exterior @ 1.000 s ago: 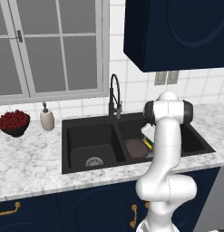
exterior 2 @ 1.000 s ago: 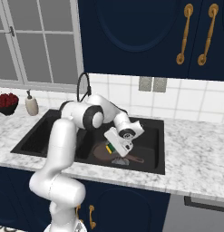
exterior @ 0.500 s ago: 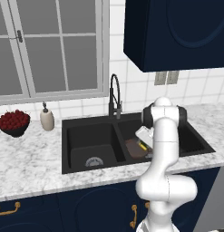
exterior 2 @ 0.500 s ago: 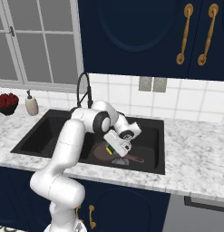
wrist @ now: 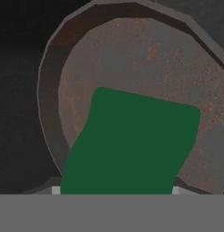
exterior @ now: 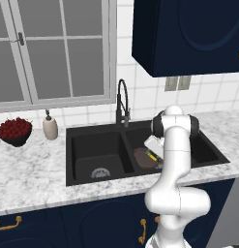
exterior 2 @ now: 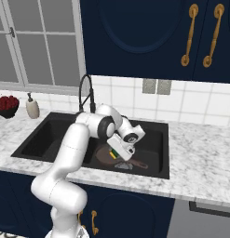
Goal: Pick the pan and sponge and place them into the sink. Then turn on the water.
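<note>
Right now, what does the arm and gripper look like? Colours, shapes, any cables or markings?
The arm is glossy white, built of rounded tubular links with dark grey bands at the joints. The gripper has a boxy white hand body with a dark round patch on its side. No cables or markings can be made out.
</note>
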